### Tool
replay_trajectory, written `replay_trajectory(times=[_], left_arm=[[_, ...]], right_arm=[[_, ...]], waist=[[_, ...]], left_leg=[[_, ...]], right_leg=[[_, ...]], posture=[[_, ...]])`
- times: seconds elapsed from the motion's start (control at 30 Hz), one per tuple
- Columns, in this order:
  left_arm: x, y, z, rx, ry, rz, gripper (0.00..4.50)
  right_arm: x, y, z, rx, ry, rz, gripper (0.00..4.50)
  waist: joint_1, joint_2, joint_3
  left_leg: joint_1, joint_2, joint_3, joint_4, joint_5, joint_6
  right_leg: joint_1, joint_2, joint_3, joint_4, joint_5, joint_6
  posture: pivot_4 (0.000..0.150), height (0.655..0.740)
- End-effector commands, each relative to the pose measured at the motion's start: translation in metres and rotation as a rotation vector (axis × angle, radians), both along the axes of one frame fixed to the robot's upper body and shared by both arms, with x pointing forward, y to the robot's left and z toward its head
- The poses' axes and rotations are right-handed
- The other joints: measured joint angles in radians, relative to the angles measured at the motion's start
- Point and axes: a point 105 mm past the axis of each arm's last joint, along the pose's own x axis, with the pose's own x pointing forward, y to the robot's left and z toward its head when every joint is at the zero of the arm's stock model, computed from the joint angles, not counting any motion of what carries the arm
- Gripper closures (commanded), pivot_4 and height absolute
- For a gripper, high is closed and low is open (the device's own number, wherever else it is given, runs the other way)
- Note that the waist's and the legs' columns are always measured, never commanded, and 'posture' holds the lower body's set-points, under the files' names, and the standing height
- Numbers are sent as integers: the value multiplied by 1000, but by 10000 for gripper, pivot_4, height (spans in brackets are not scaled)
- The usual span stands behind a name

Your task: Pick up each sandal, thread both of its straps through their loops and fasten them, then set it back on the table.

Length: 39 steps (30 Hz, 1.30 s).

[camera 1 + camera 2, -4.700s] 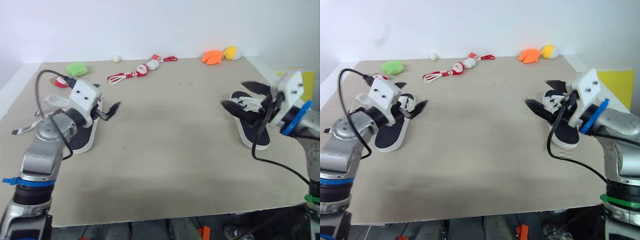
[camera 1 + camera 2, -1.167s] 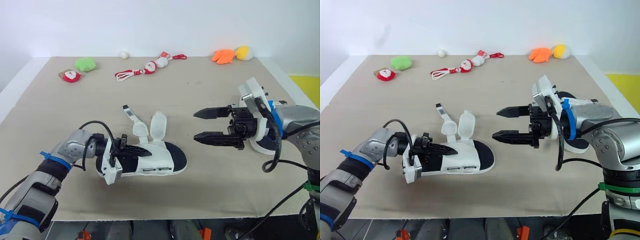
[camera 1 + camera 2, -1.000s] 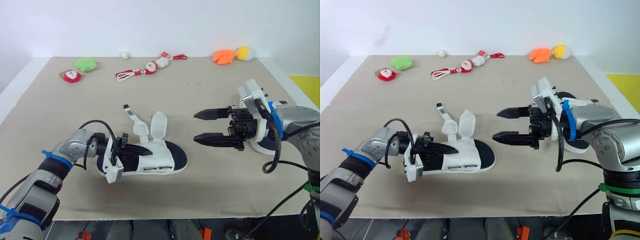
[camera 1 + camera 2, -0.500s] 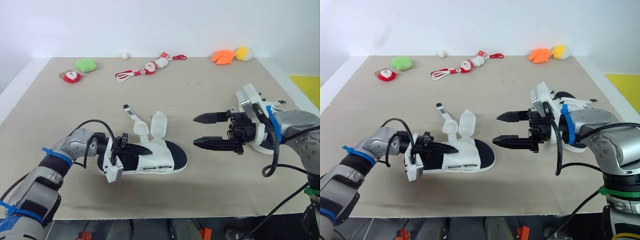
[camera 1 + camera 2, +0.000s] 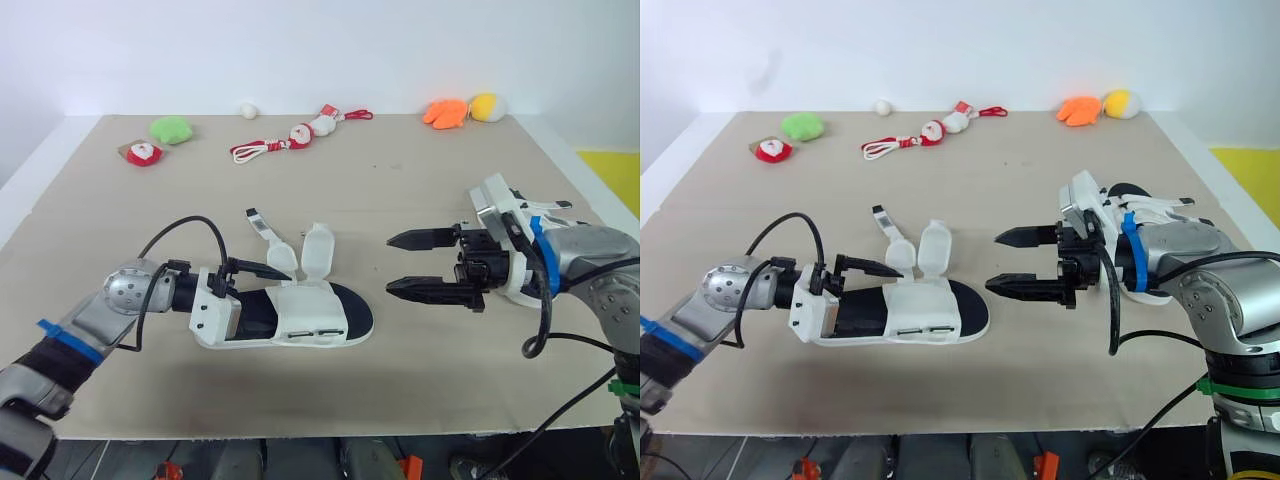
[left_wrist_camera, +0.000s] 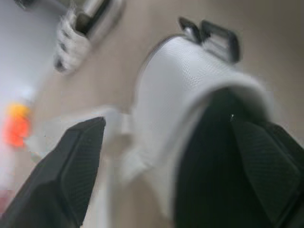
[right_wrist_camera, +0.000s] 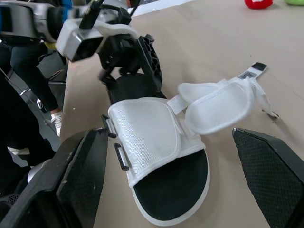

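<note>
A white sandal (image 5: 300, 318) with a black footbed lies flat near the table's front, toe toward the right. Both its straps (image 5: 308, 250) are undone and flipped up on the far side. My left gripper (image 5: 245, 285) sits open at the heel. One finger (image 6: 71, 175) is beyond the sandal's far edge, the other (image 6: 266, 166) over the footbed. My right gripper (image 5: 408, 263) hovers open just right of the toe, holding nothing; from its wrist I see the sandal (image 7: 152, 156) and the straps (image 7: 223, 102). A second sandal (image 5: 1150, 294) lies mostly hidden behind the right gripper.
Along the far edge lie a green toy (image 5: 172, 128), a red toy (image 5: 143, 153), Santa figures on a red cord (image 5: 292, 138), a white ball (image 5: 248, 109), and orange (image 5: 447, 112) and yellow (image 5: 488, 106) toys. The table's front edge (image 5: 320, 432) runs close below the sandal.
The sandal was brought from the far left to the front middle. In the last half second my left gripper opened and drew back at the heel. The right gripper barely shifted.
</note>
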Motion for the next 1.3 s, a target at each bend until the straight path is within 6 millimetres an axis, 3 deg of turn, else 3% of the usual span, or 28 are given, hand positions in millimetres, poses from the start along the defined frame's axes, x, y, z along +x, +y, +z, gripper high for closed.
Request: replay_trajectory(times=[0.03, 0.13, 0.2, 0.27, 0.47, 0.53, 0.67, 0.87, 1.13, 1.3], left_arm=[[1, 14, 26, 2, 125, 130, 429], [5, 26, 35, -95, 331, 261, 429], [9, 30, 48, -227, 472, 329, 0], [15, 33, 61, -393, 634, 380, 0], [16, 24, 69, -711, 950, 413, 0], [17, 23, 69, -763, 1021, 432, 0], [22, 18, 44, -727, 1125, 566, 0], [37, 28, 30, -783, 1216, 690, 0], [75, 33, 26, -931, 1316, 778, 0], [98, 30, 13, -971, 1450, 849, 0]], right_arm=[[2, -5, -3, -44, -49, -25, 0], [9, -7, -25, -112, -88, -51, 0], [12, -4, -41, -148, -125, -53, 5453], [16, 2, -53, -162, -171, -67, 14556], [18, 19, -82, -182, -265, -64, 43878], [18, 21, -86, -185, -266, -54, 44641], [13, 26, -101, -182, -183, -9, 44641], [11, 36, -103, -108, -125, 7, 44641], [12, 40, -123, -172, -106, 25, 44641], [9, 39, -129, -198, -114, 33, 44641]], waist=[[0, 0, 0], [0, 0, 0], [0, 0, 0], [0, 0, 0], [0, 0, 0], [1, 0, 0], [1, 0, 0], [1, 0, 0], [1, -3, -2], [1, -6, -4]], left_leg=[[0, 0, 0, 0, 0, 0], [1, 0, 0, 0, 0, 0], [1, 0, 0, 0, 0, 0], [1, 0, 0, 0, 0, 0], [0, 0, 0, 0, 0, 0], [0, 0, 0, 0, 0, 0], [1, 0, -1, 0, 1, -1], [3, 0, -2, 0, 4, -6], [3, -1, -2, 0, 7, -12], [5, -1, -2, 0, 8, -13]], right_leg=[[0, 0, 0, 0, 0, 0], [0, 0, 0, 0, -2, -4], [0, 0, 0, 0, -3, -4], [0, 1, 0, 0, -3, -4], [0, 1, 0, 1, -1, 0], [0, 1, 0, 1, -1, 0], [1, 1, 0, 1, 0, 0], [2, 2, 0, 1, 1, -3], [3, 1, 0, 0, 2, -4], [5, 1, 0, 0, 2, -4]], posture=[[1500, 7400], [1500, 7400], [1500, 7400], [1500, 7400], [1500, 7400], [1500, 7400], [1500, 7400], [1500, 7400], [1500, 7400], [1500, 7400]])
